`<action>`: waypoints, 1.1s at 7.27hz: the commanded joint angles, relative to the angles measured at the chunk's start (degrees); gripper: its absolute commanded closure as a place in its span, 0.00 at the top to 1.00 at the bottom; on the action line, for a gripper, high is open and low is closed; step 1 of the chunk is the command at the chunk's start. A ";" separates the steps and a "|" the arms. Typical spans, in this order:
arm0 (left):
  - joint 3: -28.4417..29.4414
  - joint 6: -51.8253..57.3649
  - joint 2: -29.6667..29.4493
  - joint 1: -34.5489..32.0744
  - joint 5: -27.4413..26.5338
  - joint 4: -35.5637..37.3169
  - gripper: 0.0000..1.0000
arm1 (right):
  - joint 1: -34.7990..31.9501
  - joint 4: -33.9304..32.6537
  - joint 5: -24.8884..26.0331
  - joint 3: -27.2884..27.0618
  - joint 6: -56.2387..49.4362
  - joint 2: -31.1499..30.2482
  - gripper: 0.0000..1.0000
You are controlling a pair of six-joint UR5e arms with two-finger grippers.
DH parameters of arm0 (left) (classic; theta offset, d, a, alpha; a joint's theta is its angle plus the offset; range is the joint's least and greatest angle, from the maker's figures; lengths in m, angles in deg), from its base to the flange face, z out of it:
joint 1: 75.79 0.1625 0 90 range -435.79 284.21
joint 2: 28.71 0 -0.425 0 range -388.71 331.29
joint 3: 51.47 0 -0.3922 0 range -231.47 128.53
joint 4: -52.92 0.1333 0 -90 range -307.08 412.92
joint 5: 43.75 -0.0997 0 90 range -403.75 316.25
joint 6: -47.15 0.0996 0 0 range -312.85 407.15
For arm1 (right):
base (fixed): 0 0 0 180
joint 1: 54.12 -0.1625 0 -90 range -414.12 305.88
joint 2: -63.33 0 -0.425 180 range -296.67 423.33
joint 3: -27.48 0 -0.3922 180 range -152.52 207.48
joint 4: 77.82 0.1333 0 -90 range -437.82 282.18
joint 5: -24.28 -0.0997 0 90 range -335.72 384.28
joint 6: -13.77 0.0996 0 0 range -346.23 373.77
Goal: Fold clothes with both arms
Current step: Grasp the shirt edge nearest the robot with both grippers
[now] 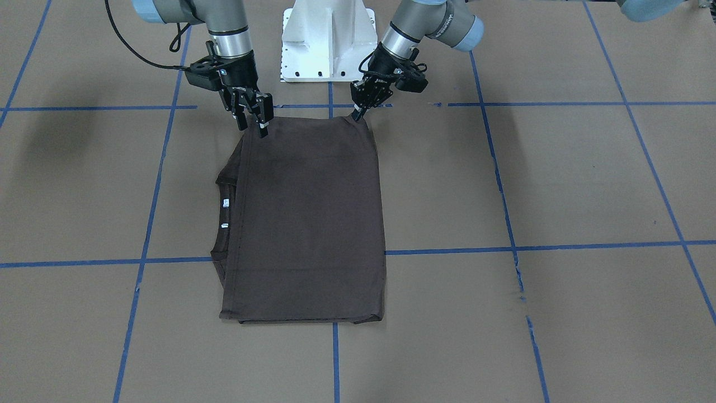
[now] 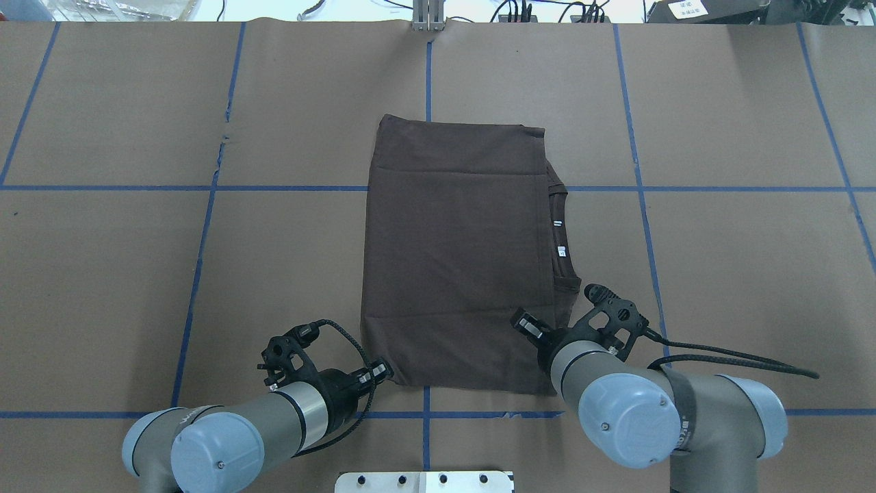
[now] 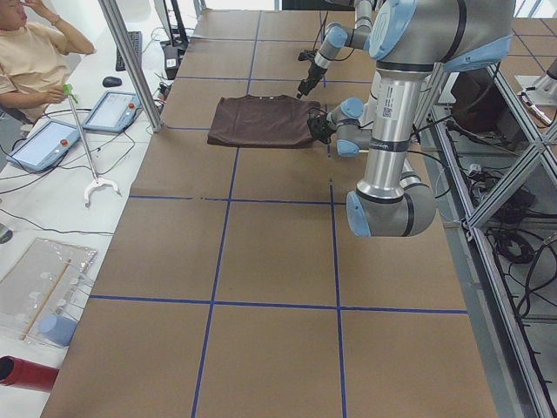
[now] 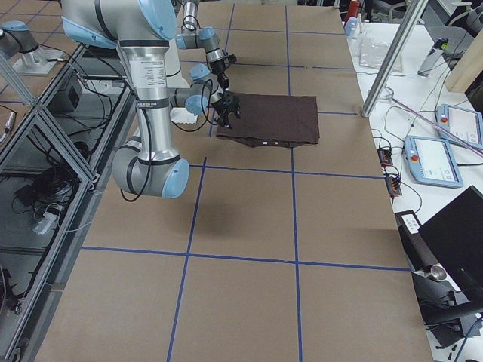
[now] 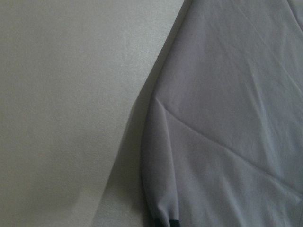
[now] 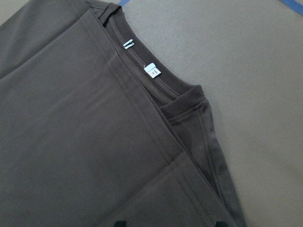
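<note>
The dark brown T-shirt (image 1: 313,218) lies folded into a tall rectangle on the brown table, and also shows in the overhead view (image 2: 458,253). Its collar with white neck tags (image 1: 225,203) sticks out on my right side. My left gripper (image 1: 356,116) is shut on the shirt's near corner on my left; the left wrist view shows a fingertip (image 5: 173,222) at the creased fabric. My right gripper (image 1: 253,126) is open at the near corner on my right, its jaws partly apart over the fabric in the right wrist view (image 6: 170,223).
The white robot base (image 1: 327,39) stands just behind both grippers. Blue tape lines (image 1: 503,246) divide the table into squares. An operator (image 3: 35,61) sits with tablets (image 3: 43,144) beyond the far table edge. A red cylinder (image 3: 26,373) lies off the table.
</note>
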 commanded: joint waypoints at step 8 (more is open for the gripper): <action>0.09 -0.09 -0.38 0.07 0.10 -0.09 0.00 | 2.20 -6.15 1.36 3.22 0.63 1.39 0.74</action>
